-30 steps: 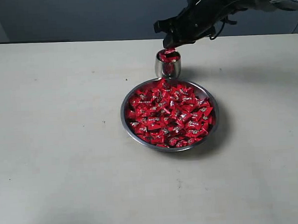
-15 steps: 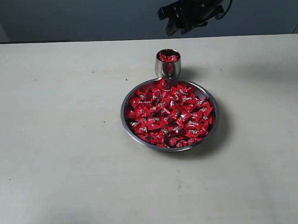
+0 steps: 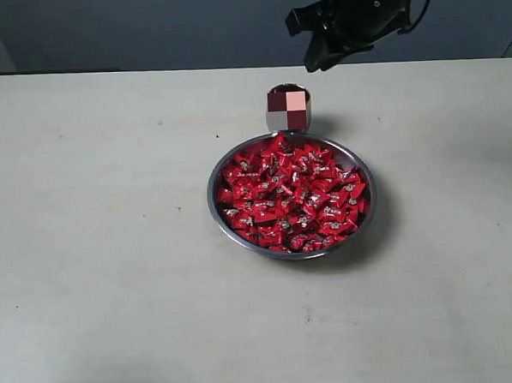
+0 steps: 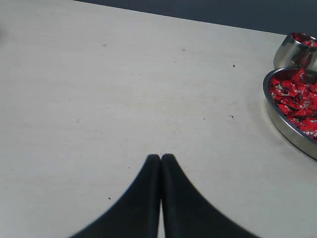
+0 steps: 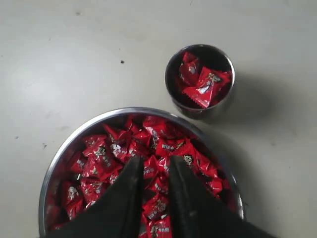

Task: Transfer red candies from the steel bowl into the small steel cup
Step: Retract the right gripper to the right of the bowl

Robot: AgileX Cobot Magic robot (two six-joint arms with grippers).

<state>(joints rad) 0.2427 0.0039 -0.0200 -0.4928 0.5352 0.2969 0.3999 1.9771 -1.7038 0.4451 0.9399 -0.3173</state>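
Observation:
The steel bowl [image 3: 211, 194] sits mid-table, heaped with red candies [image 3: 290, 194]. Just behind it stands the small steel cup [image 3: 288, 108], holding a few red candies [image 5: 203, 82]. My right gripper [image 3: 318, 55] hangs high above and slightly right of the cup. In the right wrist view this gripper [image 5: 156, 161] is mostly closed, with nothing between its fingers and the bowl's candies [image 5: 106, 158] far below. My left gripper [image 4: 161, 156] is shut on nothing over bare table, well away from the bowl [image 4: 282, 124] and the cup [image 4: 290, 49]. It is out of the exterior view.
The pale table [image 3: 96, 251] spreads wide around the bowl, with a dark wall [image 3: 144, 26] behind its far edge. The cup's wall [image 5: 198, 110] nearly touches the bowl's rim [image 5: 74, 139].
My right gripper has lifted from just over the cup's mouth and drifted to the right. The candy seen at the cup's mouth now lies inside it.

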